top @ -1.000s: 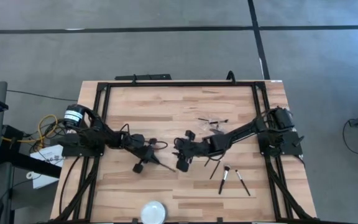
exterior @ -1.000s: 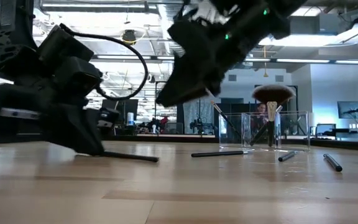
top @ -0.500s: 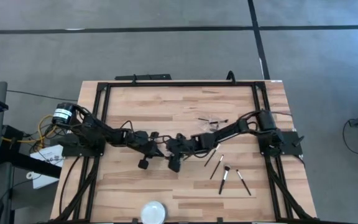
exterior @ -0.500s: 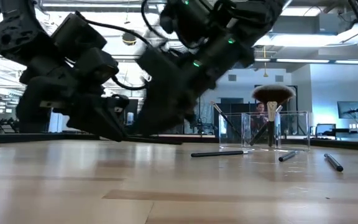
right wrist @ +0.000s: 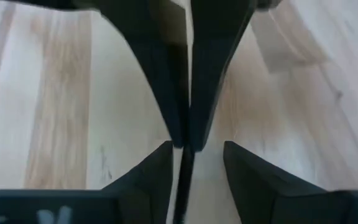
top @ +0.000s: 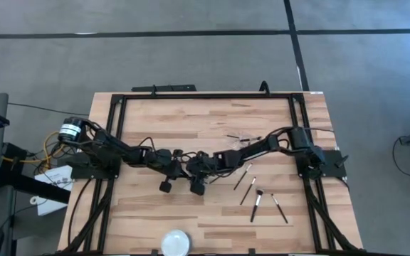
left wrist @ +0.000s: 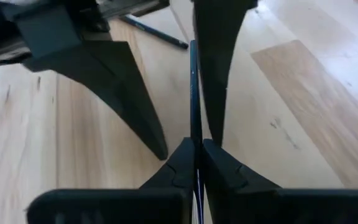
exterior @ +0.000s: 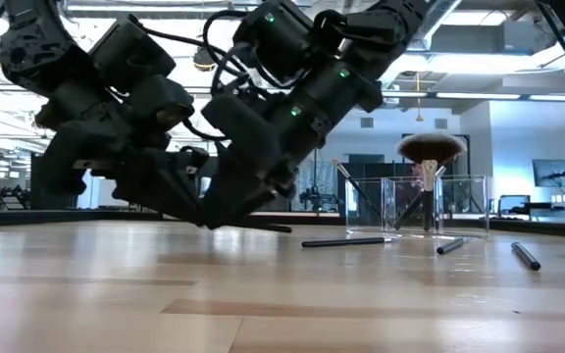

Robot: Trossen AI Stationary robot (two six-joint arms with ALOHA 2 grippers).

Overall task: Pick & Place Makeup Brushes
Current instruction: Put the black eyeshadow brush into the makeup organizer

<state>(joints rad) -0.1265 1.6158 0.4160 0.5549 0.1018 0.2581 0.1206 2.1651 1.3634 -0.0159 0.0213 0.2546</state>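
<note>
My left gripper [top: 181, 166] [left wrist: 196, 142] is at mid-table, shut on a thin dark makeup brush [left wrist: 193, 93]. My right gripper [top: 192, 168] [right wrist: 197, 146] faces it, open, with its fingers [left wrist: 215, 68] on either side of the same brush [right wrist: 184, 177]. Whether they touch it does not show. Several more brushes [top: 256, 204] lie flat on the wood to the right. The clear holder [top: 242, 139] [exterior: 425, 206] stands toward the far right with brushes upright in it, one with a fluffy brown head [exterior: 430, 147]. My left gripper pinches the brush's handle [left wrist: 195, 163] between its two fingertips, reaching toward the table's right. The handle lies along the fingers and sticks out ahead of them toward the right gripper. It is about level, just above the wood.
A round white dish [top: 176, 242] sits at the near edge. Loose brushes [exterior: 346, 241] [exterior: 525, 256] lie between the grippers and the holder. A black frame [top: 205, 95] borders the table. Bare wood shows at far centre and near left.
My left gripper, shut on the brush that lay on the wood, has raised it off the table and carried it rightward toward the centre. My right gripper has moved left toward it and come down, so that its open fingers now straddle the brush's free end.
</note>
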